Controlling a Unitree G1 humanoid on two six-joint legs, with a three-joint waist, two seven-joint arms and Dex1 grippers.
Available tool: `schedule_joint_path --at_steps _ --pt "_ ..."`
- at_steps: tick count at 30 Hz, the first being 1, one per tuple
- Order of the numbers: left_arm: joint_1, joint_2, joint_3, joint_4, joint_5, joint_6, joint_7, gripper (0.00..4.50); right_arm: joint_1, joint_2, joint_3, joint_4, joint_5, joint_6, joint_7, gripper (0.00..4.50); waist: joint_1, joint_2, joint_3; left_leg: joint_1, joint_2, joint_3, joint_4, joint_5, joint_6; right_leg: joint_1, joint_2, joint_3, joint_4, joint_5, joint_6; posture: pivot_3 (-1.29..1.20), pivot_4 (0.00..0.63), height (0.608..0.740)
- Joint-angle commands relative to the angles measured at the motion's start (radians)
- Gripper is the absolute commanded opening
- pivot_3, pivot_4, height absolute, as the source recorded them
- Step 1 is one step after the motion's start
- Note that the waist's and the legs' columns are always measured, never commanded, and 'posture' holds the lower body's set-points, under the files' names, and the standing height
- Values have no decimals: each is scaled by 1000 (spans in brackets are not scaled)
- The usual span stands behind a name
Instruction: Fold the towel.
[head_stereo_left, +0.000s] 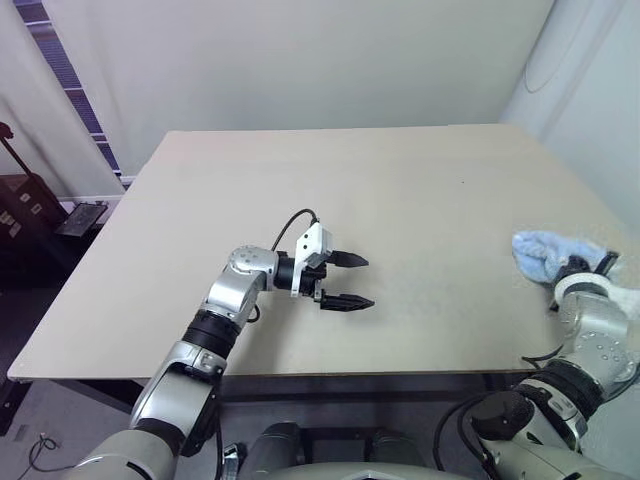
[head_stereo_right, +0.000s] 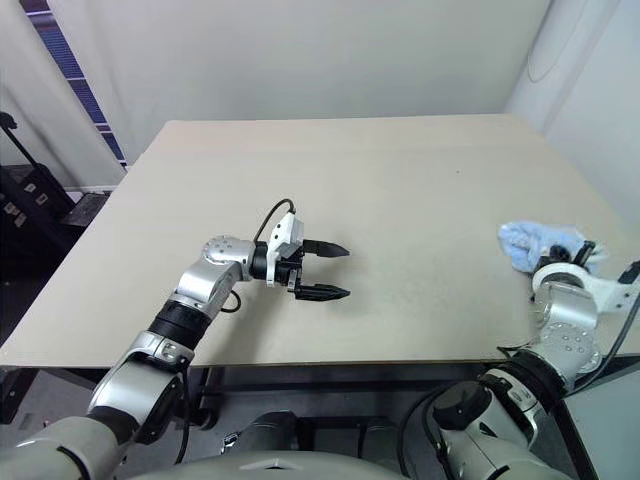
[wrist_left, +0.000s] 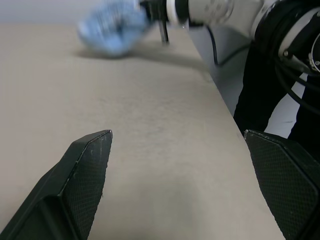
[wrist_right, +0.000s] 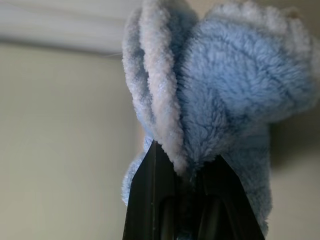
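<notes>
right gripper (wrist_right: 187, 172): clamped tight on a bunched fold of the towel, fluffy pile spilling out above the black fingers

towel (head_stereo_left: 548, 252): light blue, scrunched into a lump at the right edge of the table, whitish hem showing, not folded yet

left gripper (head_stereo_left: 350, 281): jaws spread wide, holding nothing, hovering over the near middle, pointing right toward the towel

table (head_stereo_left: 400, 190): plain beige top

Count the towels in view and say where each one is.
1. The towel is bunched near the table's right edge, pinched in the right gripper.
</notes>
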Motion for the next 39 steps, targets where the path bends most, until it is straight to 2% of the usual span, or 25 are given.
schedule_joint_path --at_steps 1,12,15,25,29,33,35,39 --pt "-9 -1 14 -15 -3 -14 11 4500 4 -7 53 -23 23 1 -27 29 0 2 -1 0 0 0 0 0 0 0 0 0 0 0 0 0 0 722" --pt "4 8 18 -20 -3 -12 27 4500 86 -78 103 0 -1 17 -160 29 8 2 -1 1 0 0 1 0 0 0 0 0 -1 0 0 0 0 722" --pt "-2 10 22 -14 -6 -8 27 4500 98 -83 117 -21 8 21 -163 893 8 2 -1 1 0 0 1 0 0 0 0 0 -1 0 0 0 0 722" --pt "-45 3 48 32 -16 -3 35 4500 166 -81 128 -132 79 38 -180 4477 10 2 -1 1 0 0 1 0 0 0 0 0 -1 0 0 0 0 722" --pt "-60 12 58 47 -21 9 15 4500 270 -107 104 -237 193 82 -162 4477 12 2 0 0 1 0 1 0 0 0 0 0 -2 -1 1 0 0 722" --pt "-78 27 80 51 -42 33 -6 4500 448 -203 106 -344 322 201 -64 4477 9 2 0 -2 0 0 0 0 1 1 0 0 -3 -1 1 0 0 722" --pt "-93 28 105 56 -64 70 1 4500 527 -274 151 -403 315 258 26 4477 5 3 0 -2 1 0 0 0 1 0 0 0 -3 -2 1 0 0 722" --pt "-98 57 136 43 -92 134 -15 4500 640 -454 330 -573 128 303 279 4477 -19 2 2 -1 1 0 1 -1 1 1 0 1 -3 -1 1 0 0 722"
